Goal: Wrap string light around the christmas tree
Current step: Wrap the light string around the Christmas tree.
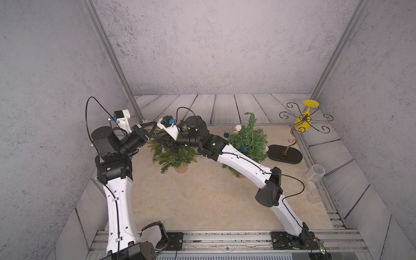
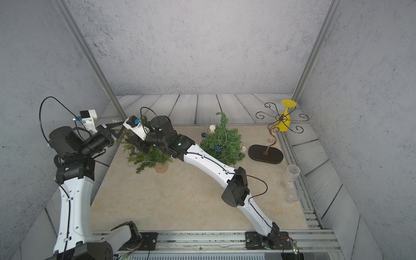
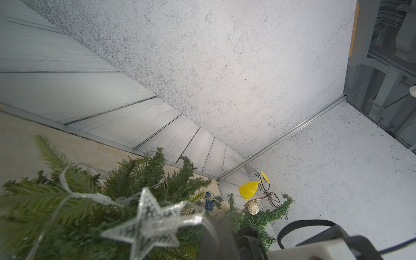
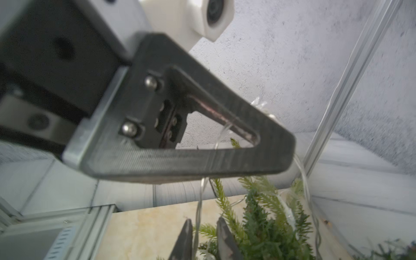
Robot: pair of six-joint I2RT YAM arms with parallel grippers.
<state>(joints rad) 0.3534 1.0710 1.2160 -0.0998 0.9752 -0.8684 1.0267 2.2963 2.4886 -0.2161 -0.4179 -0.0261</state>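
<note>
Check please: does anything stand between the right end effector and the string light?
Nothing visible does. In the right wrist view the string light hangs directly between the fingers of the right end effector. The tree stands close beside, not between.

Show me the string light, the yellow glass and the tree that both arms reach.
string light (image 3: 147, 221), left wrist view, centre of its silver star.
yellow glass (image 1: 302, 125), in a top view, its bowl.
christmas tree (image 1: 175, 157), in a top view, its front branches.
</note>
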